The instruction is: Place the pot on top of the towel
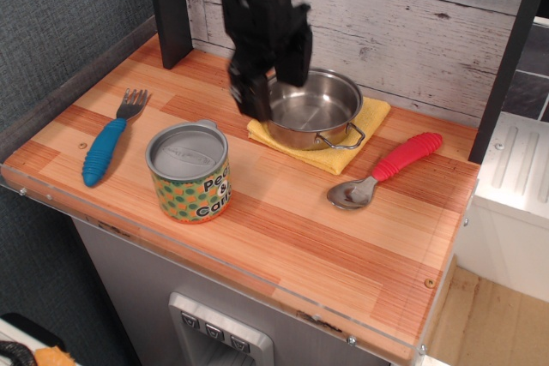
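The shiny steel pot (316, 111) sits upright on the yellow towel (364, 129) at the back middle of the wooden table. One wire loop handle points to the front right. My gripper (274, 90) hangs just above and to the left of the pot's left rim. Its jaws stand apart and hold nothing. It does not touch the pot. The towel's left corner is partly hidden behind one finger (250, 99).
A tin can (189, 171) with a green-orange label stands at the front left. A blue-handled fork (105, 148) lies at the left edge. A red-handled spoon (390, 169) lies right of the towel. A black post (169, 8) and a plank wall (412, 15) stand behind.
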### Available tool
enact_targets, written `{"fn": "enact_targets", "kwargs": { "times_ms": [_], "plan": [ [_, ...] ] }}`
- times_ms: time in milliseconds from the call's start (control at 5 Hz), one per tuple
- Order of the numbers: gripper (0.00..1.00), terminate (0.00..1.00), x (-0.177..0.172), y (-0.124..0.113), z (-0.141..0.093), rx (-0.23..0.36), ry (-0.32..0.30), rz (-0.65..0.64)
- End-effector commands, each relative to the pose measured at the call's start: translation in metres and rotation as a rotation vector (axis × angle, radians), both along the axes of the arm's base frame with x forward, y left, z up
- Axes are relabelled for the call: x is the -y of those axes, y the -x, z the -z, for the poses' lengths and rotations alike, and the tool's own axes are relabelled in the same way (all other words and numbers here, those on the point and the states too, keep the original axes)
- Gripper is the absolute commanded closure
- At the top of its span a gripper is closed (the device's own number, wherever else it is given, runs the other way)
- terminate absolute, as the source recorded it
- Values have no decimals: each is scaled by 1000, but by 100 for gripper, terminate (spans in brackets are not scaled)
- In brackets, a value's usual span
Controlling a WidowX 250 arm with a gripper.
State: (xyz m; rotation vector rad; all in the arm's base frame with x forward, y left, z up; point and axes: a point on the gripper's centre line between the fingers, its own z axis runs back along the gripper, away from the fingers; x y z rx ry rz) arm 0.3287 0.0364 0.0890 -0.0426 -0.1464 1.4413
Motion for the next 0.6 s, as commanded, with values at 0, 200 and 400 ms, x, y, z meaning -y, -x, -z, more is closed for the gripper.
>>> {"fn": "enact_targets", "kwargs": {
  "times_ms": [0,200,400],
  "plan": [
    [0,0,-17,-4,-23,-121,-44,364],
    [0,0,-28,-4,-25,-185,-132,612],
    [0,0,-33,2,-35,-203,-188,753]
  ]
}}
